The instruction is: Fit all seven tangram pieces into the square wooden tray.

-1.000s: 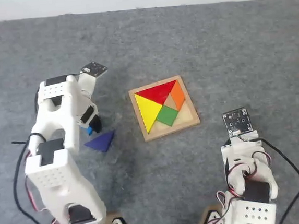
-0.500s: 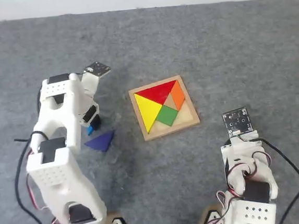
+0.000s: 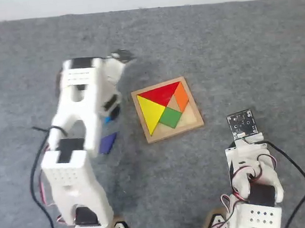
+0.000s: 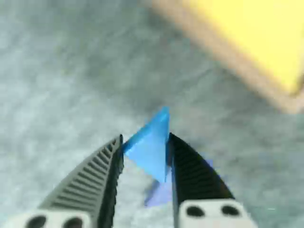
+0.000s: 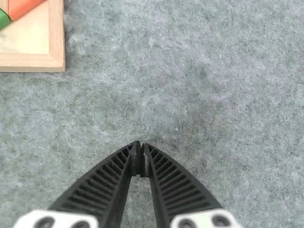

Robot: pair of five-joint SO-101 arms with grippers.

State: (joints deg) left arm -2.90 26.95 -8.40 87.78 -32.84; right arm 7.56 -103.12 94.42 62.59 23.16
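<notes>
Left arm swung toward the wooden tray (image 3: 175, 134), carrying a light blue triangle (image 4: 151, 142).
The left end effector (image 4: 145, 138) was clenched on that triangle near the tray. A dark blue triangle (image 3: 108, 143) lay on the grey bench (image 3: 227, 49). The right end effector (image 5: 138, 151) was pinched closed, empty.

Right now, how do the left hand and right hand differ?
1. The left hand is shut on a blue triangle; the right hand is shut on nothing.
2. The left hand is close to the tray, by its yellow piece; the right hand hangs over bare grey mat, with the tray's corner farther off.
Shared: black ribbed fingers.
</notes>
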